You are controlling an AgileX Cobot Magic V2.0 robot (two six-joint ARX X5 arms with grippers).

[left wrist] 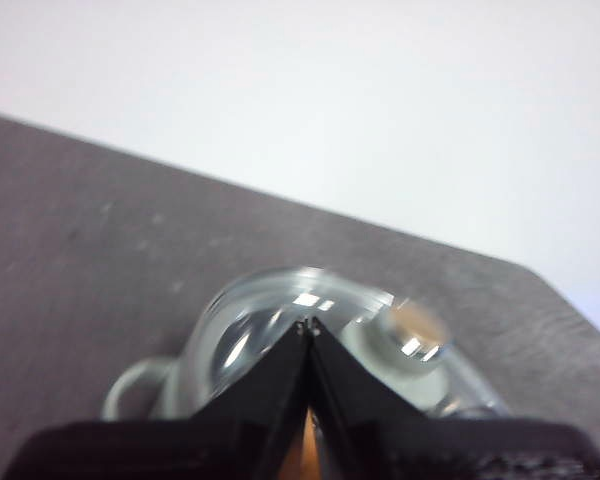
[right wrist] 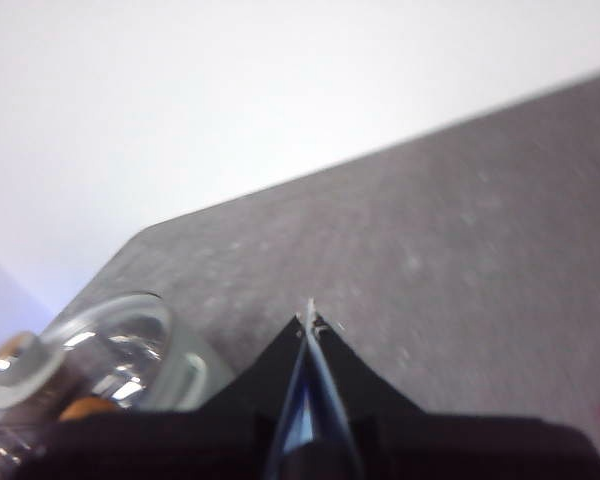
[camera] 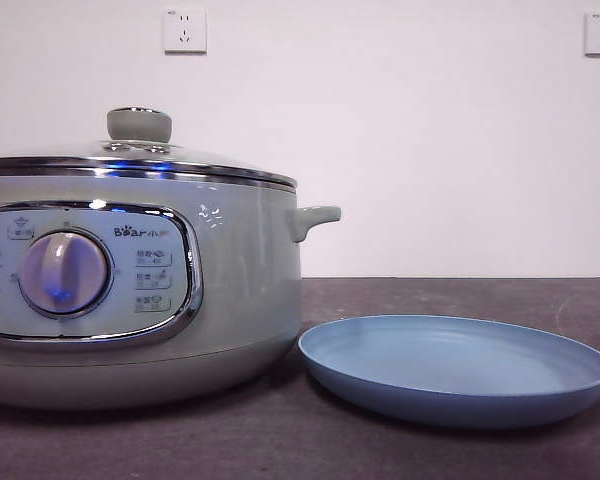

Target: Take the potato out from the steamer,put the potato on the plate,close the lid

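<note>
The steamer (camera: 230,290) stands at the left of the front view with the glass lid (camera: 180,160) shut on it and the knob (camera: 139,124) on top. The light blue plate (camera: 460,395) lies empty to its right. In the right wrist view an orange-brown patch (right wrist: 80,408) shows through the lid (right wrist: 120,335); it looks like the potato. My left gripper (left wrist: 310,325) is shut and empty, in front of the steamer (left wrist: 270,320). My right gripper (right wrist: 308,320) is shut and empty, above the table beside the steamer. Neither arm shows in the front view.
The dark grey table (camera: 430,300) runs back to a white wall with two sockets (camera: 184,30). The steamer's small side handle (camera: 315,215) sticks out toward the plate.
</note>
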